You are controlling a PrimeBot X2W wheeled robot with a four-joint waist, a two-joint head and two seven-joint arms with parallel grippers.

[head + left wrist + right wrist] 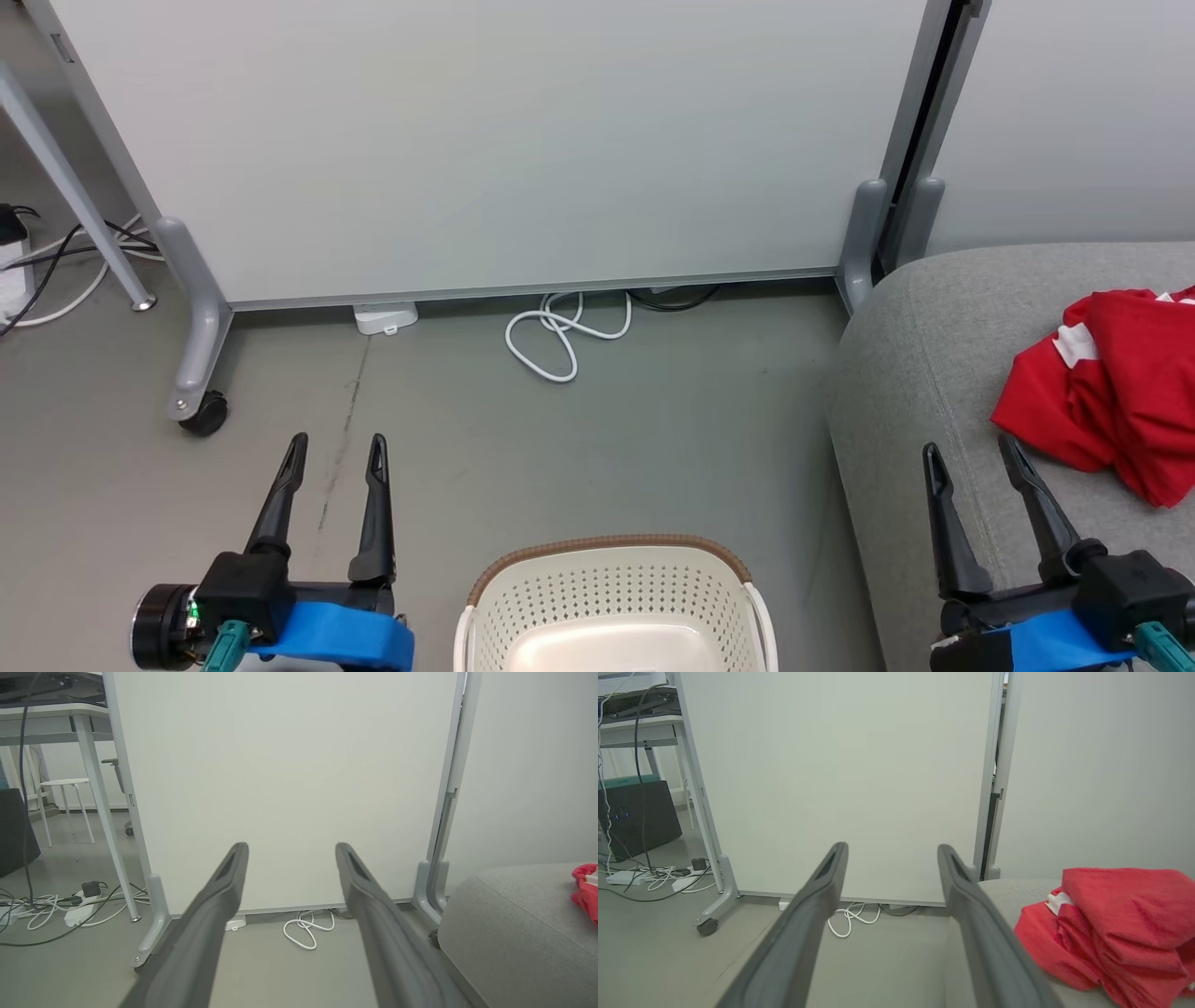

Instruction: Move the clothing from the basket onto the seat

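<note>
The red clothing [1116, 392] lies bunched on the grey seat [920, 364] at the right, a white trim patch showing. The right wrist view has the clothing [1115, 928] at its lower right on the seat [1013, 891]; in the left wrist view a red edge of clothing [586, 891] peeks in over the seat [509, 924]. The cream basket [616, 597] stands on the floor at the bottom centre, its visible inside bare. My left gripper [338, 450] is open to the basket's left. My right gripper [971, 450] is open over the seat's front, left of the clothing.
A white wheeled partition panel [485, 140] stands across the back, its caster foot [201, 411] near my left gripper. A looped white cable [560, 336] lies on the floor under it. Table legs and cords [56, 252] sit at the far left.
</note>
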